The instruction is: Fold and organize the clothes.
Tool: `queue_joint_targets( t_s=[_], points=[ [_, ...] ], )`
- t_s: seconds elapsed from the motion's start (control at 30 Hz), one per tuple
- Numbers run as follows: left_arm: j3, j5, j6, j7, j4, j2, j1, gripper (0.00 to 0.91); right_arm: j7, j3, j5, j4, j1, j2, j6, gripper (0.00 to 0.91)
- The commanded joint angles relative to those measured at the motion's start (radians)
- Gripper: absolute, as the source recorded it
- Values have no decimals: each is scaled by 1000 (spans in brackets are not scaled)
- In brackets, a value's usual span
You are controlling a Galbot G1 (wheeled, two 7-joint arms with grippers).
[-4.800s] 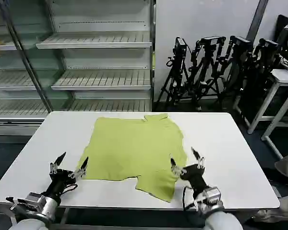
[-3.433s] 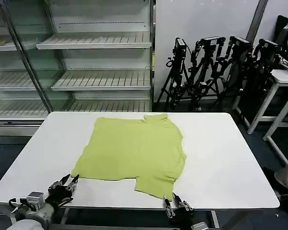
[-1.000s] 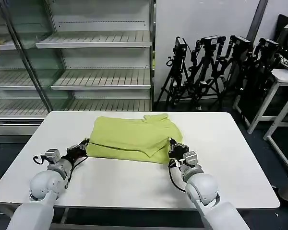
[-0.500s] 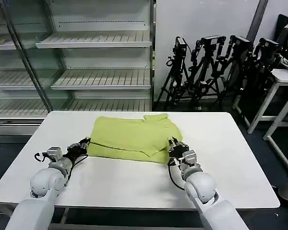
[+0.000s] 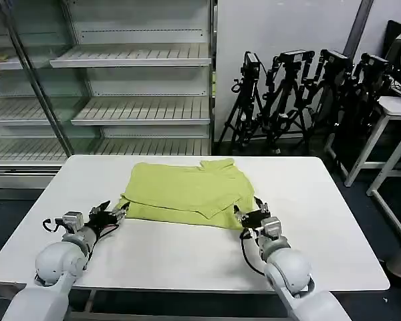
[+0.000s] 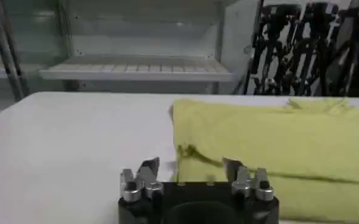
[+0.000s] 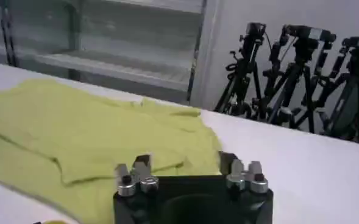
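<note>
- Shirt (image 5: 187, 192) lies folded once, mid-table (image 5: 321, 221), toward the far side.
- Left tool (image 5: 112, 212) and right tool (image 5: 248, 215), both spread and empty, flank its near edge.
- Pinch both layers evenly before folding sideways.

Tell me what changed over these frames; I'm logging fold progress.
The shirt, earlier spread flat, now has its near edge folded over. The left gripper and right gripper carried the hem away from the robot, let go, and have drawn back slightly, open, at the fold's corners. The shirt's collar end, the table and the background stayed put.
</note>
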Motion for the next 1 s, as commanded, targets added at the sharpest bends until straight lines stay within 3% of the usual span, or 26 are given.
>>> queue_joint_targets(
  t_s=[0.03, 0.47, 0.67, 1.0],
  points=[
    [6, 10, 29, -7, -10, 8, 31, 20, 7, 6, 31, 57, -86, -26, -20, 0],
    [19, 13, 28, -1, 14, 2, 20, 10, 22, 11, 117, -13, -79, -20, -22, 0],
    [6, 12, 28, 5, -20, 0, 50, 10, 14, 22, 122, 26, -100, -29, -21, 0],
    [-86, 28, 28, -16, -311, -51, 348, 10, -29, 121, -16, 233, -382, -67, -1, 0]
  ],
)
